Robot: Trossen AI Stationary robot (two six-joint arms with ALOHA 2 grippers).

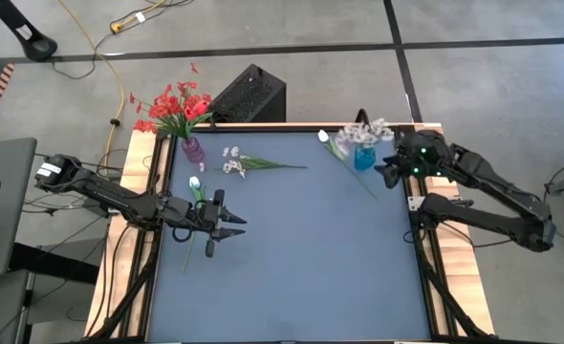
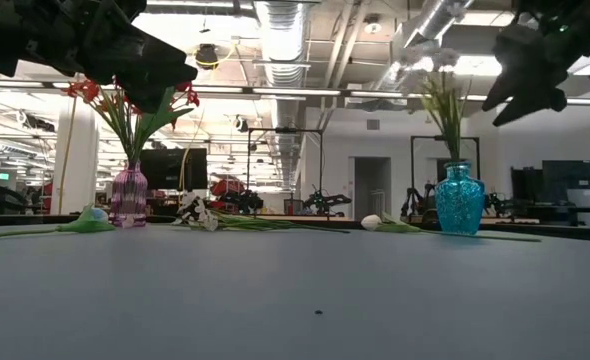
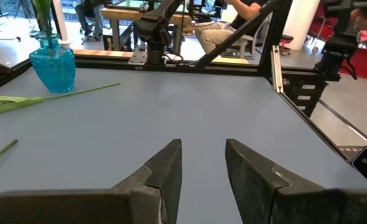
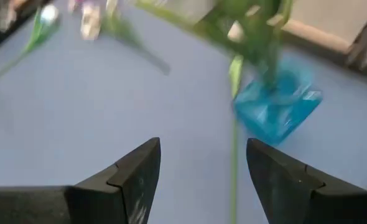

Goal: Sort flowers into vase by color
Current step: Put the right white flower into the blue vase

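Note:
A purple vase (image 1: 193, 148) with red flowers (image 1: 172, 105) stands at the far left of the table. At the far right, a blue vase (image 1: 363, 157) holds white flowers (image 1: 365, 131). Three white stems lie flat on the mat: a tulip (image 1: 195, 182) whose stalk runs under my left arm, a small cluster (image 1: 232, 161), and a tulip (image 1: 324, 137) beside the blue vase (image 4: 277, 109). My left gripper (image 1: 236, 227) (image 3: 203, 163) is open, raised above the mat. My right gripper (image 1: 382, 174) (image 4: 202, 168) is open, raised just right of the blue vase.
A black box (image 1: 250, 96) sits beyond the far edge and a laptop (image 1: 0, 205) lies left of the table. Black rails (image 1: 425, 239) frame the blue mat. The near half of the mat (image 1: 301, 277) is free room.

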